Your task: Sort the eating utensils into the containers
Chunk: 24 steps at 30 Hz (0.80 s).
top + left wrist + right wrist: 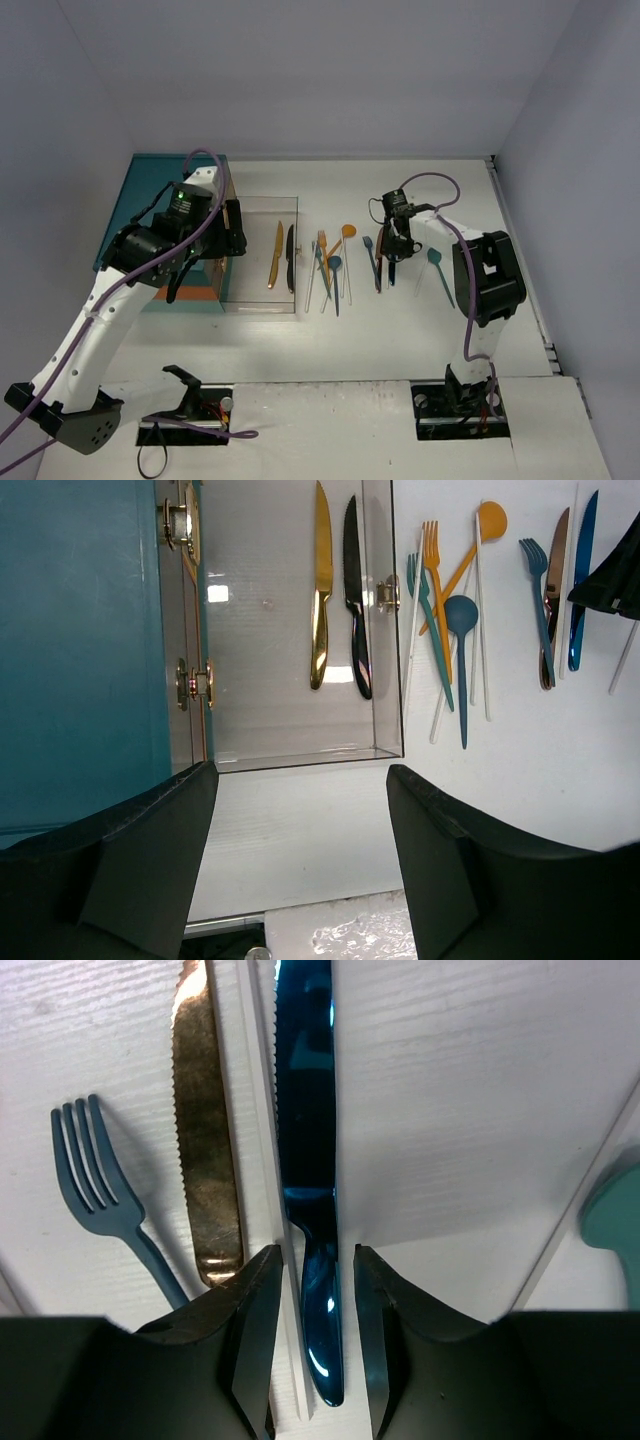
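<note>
Eating utensils [334, 264]: row, centre frame.
Right gripper [315, 1260]: slightly parted, straddling blue knife [305, 1110] handle.
Left gripper [300, 775]: wide apart, empty.

Right gripper [312, 1265] straddles the blue knife [305, 1110] w/ little slack: on its L side a chopstick [262, 1160] touches the blade and the brown knife [205, 1140] lies just beyond, while the R side is bare table [450, 1110]. Clear drawer [300, 758] is open on top w/ walls all round. The mid cluster [445, 610] of forks, spoons & chopsticks overlaps, leaving no finger gaps.
</note>
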Tool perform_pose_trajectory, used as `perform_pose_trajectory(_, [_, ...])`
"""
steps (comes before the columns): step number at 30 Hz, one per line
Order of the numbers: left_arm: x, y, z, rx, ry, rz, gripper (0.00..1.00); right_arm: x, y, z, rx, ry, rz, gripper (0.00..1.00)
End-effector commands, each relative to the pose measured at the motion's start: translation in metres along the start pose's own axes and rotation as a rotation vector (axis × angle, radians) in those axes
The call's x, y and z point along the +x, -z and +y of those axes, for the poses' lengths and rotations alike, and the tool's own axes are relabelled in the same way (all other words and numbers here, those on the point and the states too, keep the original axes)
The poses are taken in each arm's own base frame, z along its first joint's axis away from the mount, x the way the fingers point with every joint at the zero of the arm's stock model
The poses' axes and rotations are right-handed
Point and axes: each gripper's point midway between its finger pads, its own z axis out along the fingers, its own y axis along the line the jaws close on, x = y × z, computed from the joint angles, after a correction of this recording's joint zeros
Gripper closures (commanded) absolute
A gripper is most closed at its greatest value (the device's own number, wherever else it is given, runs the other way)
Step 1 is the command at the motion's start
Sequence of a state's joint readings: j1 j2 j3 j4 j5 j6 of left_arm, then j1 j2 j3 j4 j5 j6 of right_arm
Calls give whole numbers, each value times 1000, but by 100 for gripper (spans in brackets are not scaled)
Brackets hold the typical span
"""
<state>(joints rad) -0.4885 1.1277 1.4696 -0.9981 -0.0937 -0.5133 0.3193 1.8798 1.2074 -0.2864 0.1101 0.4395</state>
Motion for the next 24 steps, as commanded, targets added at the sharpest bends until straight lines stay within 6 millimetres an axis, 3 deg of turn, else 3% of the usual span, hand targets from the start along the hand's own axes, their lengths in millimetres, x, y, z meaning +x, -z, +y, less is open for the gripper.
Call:
perform_pose_trajectory(1, [-10, 9, -2, 24, 27, -54, 35, -12, 0, -8, 13, 4, -16, 70])
perform_pose_trajectory(11, [-10, 5, -4, 26, 28, -44, 35, -38, 39, -3, -51, 7, -119, 67])
perform_pose_trajectory(24, [-11, 6, -3, 23, 26, -50, 35, -17, 15, -16, -13, -17, -40, 72])
